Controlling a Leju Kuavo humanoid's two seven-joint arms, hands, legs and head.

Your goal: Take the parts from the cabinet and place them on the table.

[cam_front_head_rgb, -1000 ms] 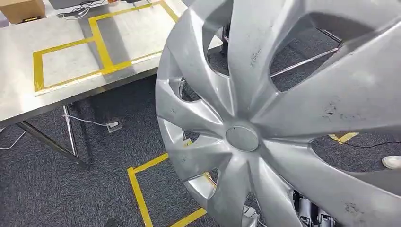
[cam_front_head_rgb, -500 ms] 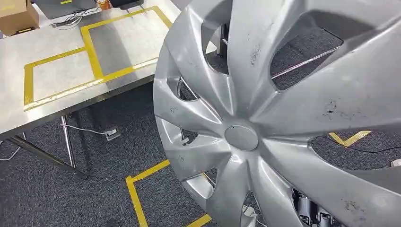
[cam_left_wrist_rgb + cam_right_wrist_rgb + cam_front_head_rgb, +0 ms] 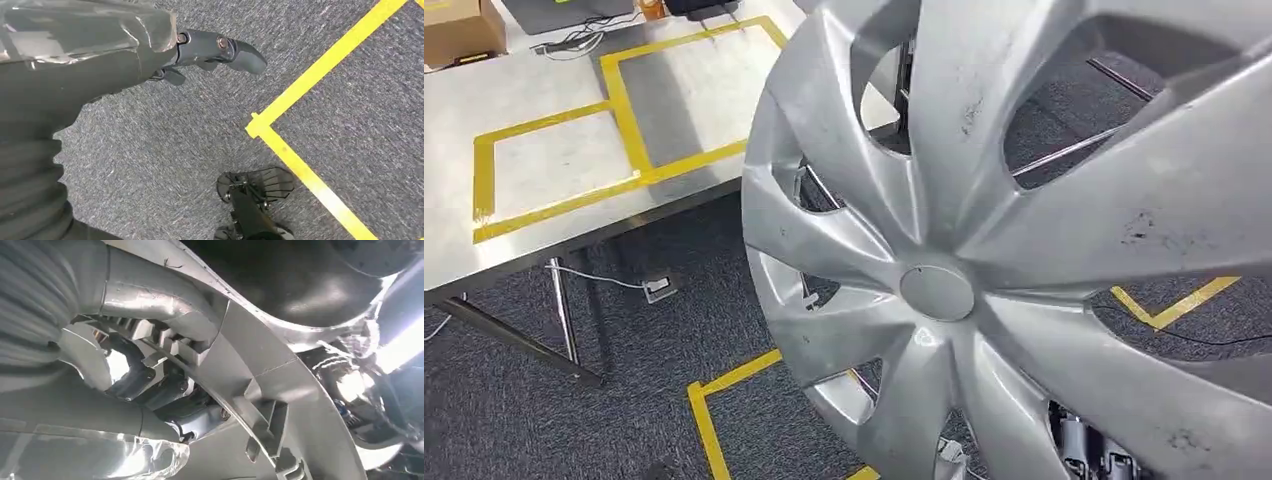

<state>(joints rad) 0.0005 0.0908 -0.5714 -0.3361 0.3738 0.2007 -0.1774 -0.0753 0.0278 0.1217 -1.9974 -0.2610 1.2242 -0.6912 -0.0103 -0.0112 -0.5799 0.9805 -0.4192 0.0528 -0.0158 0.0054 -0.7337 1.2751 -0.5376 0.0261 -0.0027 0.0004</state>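
Since a second ago the view has swung slightly, the taped surface point(image 3: 574, 150) still well off, while the right hand point(image 3: 150, 390) keeps gripping the hubcap point(image 3: 984, 260) rim aloft, fingers clamped; the left hand point(image 3: 150, 55) hangs empty, fingers loosely apart.

A wheel cover point(image 3: 984, 270) is up close on the right, in front of the floor point(image 3: 624, 380) and the table's near right corner. The table point(image 3: 554, 190) stands far left, with a cardboard box point(image 3: 459, 30) at its far left edge. Tape lines point(image 3: 709, 410) lie on the floor below the cover, near the middle.
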